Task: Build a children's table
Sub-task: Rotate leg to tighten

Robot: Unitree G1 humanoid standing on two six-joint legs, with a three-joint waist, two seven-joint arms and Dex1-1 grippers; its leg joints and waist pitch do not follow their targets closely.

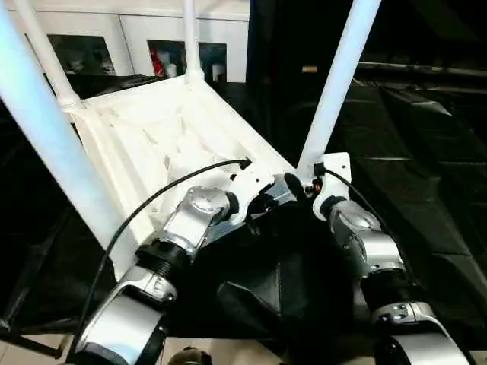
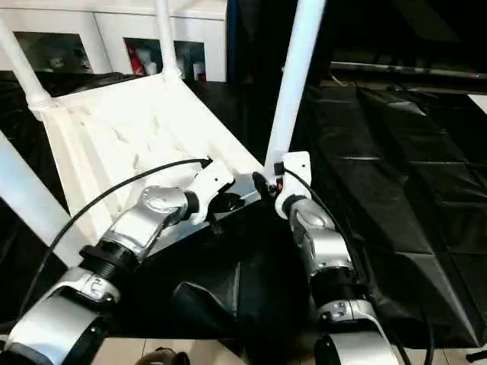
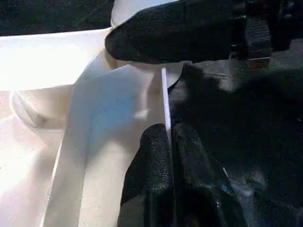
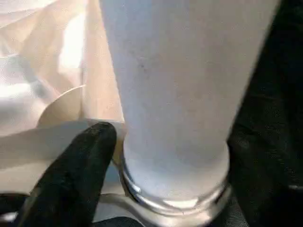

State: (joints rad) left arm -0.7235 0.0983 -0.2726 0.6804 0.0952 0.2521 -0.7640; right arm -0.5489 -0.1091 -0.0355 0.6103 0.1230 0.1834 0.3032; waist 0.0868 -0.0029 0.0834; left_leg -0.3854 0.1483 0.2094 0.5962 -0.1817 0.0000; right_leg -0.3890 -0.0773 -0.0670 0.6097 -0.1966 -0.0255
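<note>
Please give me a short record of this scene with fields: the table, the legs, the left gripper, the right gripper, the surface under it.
table: white table top lies upside down, ribbed underside up, tilted
legs: four white legs stand in the corner sockets; nearest the grippers is the near right leg
left gripper: left gripper shut on the thin rim of the table top, near that leg's corner
right gripper: right gripper at the base of the near right leg, one black finger beside its socket; gripper opening
surface: black cloth

I lose all four legs (image 1: 338, 80) past the top or left edge — and the cabinet items (image 1: 163, 65) blur beyond naming.
</note>
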